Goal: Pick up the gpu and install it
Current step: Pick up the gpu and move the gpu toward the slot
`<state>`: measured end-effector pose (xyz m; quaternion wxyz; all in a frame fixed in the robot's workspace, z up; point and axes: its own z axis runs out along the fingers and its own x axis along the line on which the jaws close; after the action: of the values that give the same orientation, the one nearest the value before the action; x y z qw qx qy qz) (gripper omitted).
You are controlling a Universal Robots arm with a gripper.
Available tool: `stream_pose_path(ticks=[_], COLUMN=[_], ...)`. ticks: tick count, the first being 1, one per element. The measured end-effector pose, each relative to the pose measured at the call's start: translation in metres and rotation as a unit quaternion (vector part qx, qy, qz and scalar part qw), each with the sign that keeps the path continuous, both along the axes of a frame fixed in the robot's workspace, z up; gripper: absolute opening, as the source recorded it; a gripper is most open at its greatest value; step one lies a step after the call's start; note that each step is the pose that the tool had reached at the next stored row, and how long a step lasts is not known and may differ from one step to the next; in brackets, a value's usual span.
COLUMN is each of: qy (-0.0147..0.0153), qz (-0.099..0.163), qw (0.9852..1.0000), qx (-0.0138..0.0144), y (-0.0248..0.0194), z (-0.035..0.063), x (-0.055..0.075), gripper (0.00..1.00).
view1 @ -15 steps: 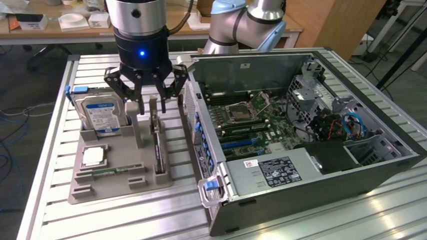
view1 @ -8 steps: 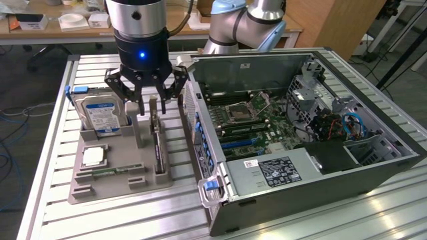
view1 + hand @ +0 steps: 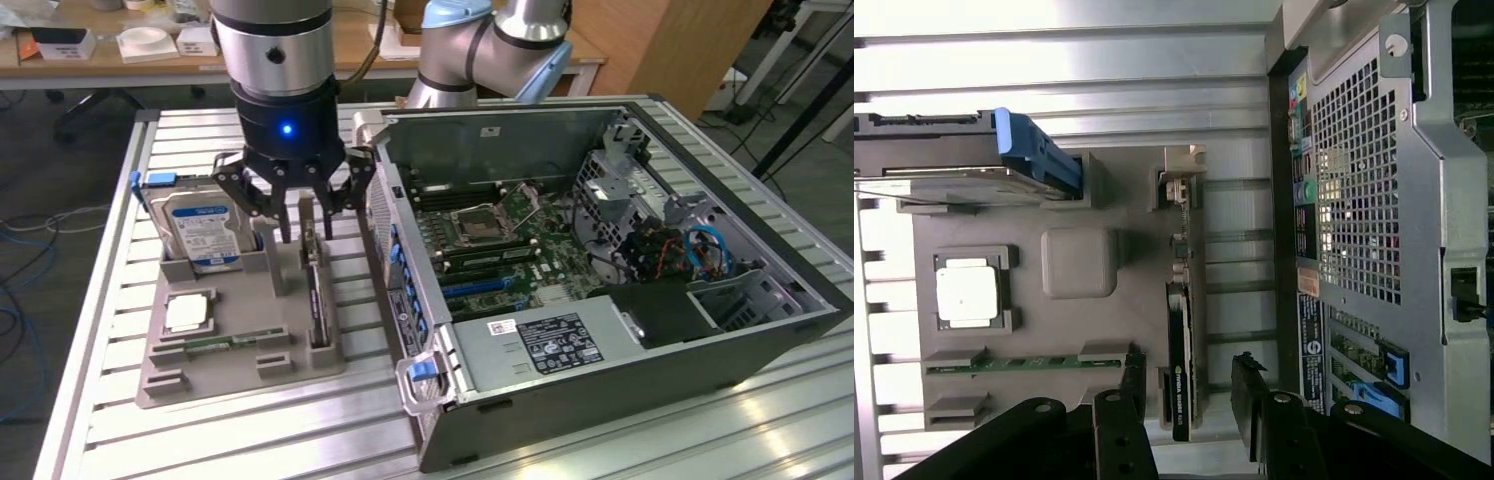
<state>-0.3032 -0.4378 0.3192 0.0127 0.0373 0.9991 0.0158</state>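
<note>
step: pick-up of the gpu (image 3: 318,290), grasp not yet made; install not done, card is not in the computer case (image 3: 601,385)
end effector: (image 3: 300,215) released, jaws spread, low over the grey holder tray (image 3: 227,378), one finger either side of the card's far end
end effector, wrist view: (image 3: 1189,368) black fingers (image 3: 1129,405) flank the gpu (image 3: 1179,395), a gap shows on both sides, no contact that I can see
gpu location: standing on edge in the long slot of the tray (image 3: 1054,330), on the side nearest the case (image 3: 1374,200), just beside its perforated rear panel
gpu pose: upright, thin edge up, runs along the slot
neighbours: hard drive (image 3: 200,225) with blue-white label upright in its own slot at the exterior view's left; cpu (image 3: 187,312) flat in its pocket; green memory stick (image 3: 220,343) near the tray's front
support: tray sits on the slatted desk (image 3: 200,445), case lies open beside it with the motherboard (image 3: 507,250) exposed
doing it well (judgement): keep the card centred between the fingers, pads square to the flat faces, go deep enough to catch the board and not just the top edge
risk (judgement): an off-centre close would tilt the card in the slot or jam it; the slot post next to the finger looks close, clearance is tight
progress: early
</note>
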Motion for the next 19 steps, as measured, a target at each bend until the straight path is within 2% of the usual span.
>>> stream_pose_path(ticks=[7, 19], qy=[-0.0001, 0.0000], qz=[0.000, 0.000], qw=[1.0000, 1.0000], qx=[0.0001, -0.0006], y=[0.0000, -0.0001], z=[-0.0023, -0.0237], x=[0.000, 0.000], gripper=[0.47, 0.47])
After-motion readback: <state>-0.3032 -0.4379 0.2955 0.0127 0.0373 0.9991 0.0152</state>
